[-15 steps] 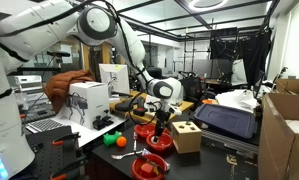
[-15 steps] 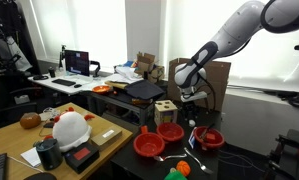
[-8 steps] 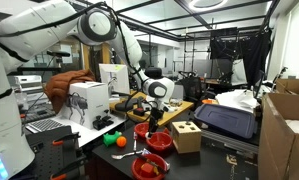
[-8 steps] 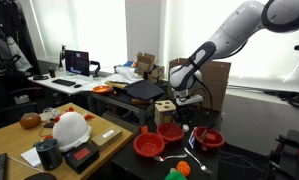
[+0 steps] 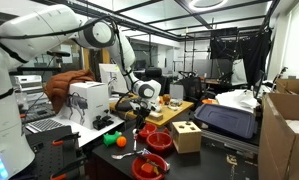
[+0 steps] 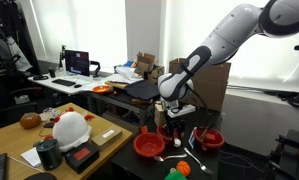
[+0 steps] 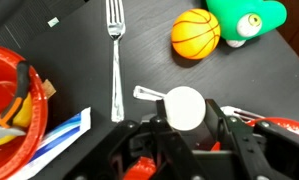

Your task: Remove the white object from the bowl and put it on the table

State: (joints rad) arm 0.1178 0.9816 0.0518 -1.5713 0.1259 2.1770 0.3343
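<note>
My gripper (image 7: 184, 118) is shut on the white object (image 7: 184, 107), a small round white lump. It is held just above the dark table (image 7: 69, 45), between the red bowls. In both exterior views the gripper (image 5: 137, 124) (image 6: 175, 128) hangs low over the table beside the red bowls (image 5: 159, 141) (image 6: 172, 132). The white object is a small white blob in the exterior views.
A fork (image 7: 115, 55), an orange ball (image 7: 195, 33) and a green toy (image 7: 246, 18) lie on the table ahead. A red bowl (image 7: 11, 110) with clutter sits at the left. A wooden block box (image 5: 186, 135) and a white machine (image 5: 89, 100) stand nearby.
The arm has swung away from above the red bowl toward the orange ball and green toy, and come lower over the table, with the white object in its jaws.
</note>
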